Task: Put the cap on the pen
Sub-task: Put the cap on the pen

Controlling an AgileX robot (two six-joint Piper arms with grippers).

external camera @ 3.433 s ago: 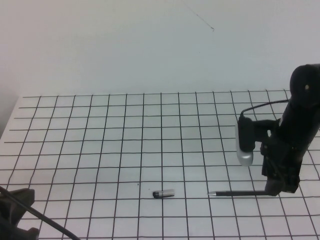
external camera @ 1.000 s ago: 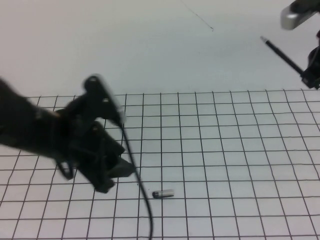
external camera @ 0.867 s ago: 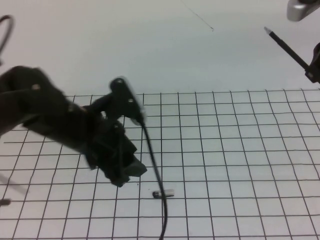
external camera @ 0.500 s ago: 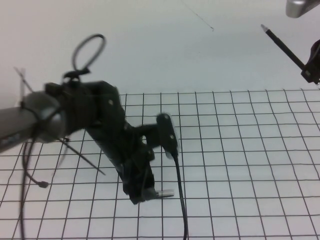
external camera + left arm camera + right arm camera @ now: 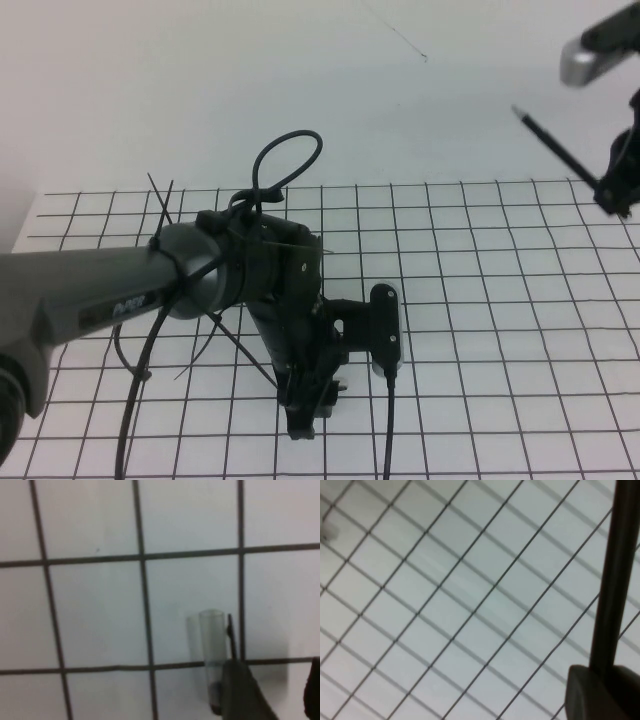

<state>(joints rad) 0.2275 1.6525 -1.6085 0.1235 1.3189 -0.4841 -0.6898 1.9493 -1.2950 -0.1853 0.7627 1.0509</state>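
The pen (image 5: 555, 148) is a thin black stick with its small tip pointing up and left. My right gripper (image 5: 612, 192) is shut on its rear end and holds it high over the table's far right. It shows as a dark bar in the right wrist view (image 5: 619, 580), gripped by the fingers (image 5: 600, 695). The short clear-and-black cap (image 5: 212, 655) lies flat on the grid. My left gripper (image 5: 306, 412) is down at the table's front centre and hides most of the cap in the high view. It is open (image 5: 280, 695), and the cap lies just outside one finger (image 5: 245, 690), not between them.
The white table with a black grid (image 5: 480, 300) spreads under both arms. My left arm (image 5: 120, 290), with its loose cables and wrist camera (image 5: 384, 325), stretches across the left and centre of the table. A plain white wall stands behind.
My left arm has swept in from the left and lowered its gripper over the cap. My right gripper still holds the pen high at the right, a little lower than before.
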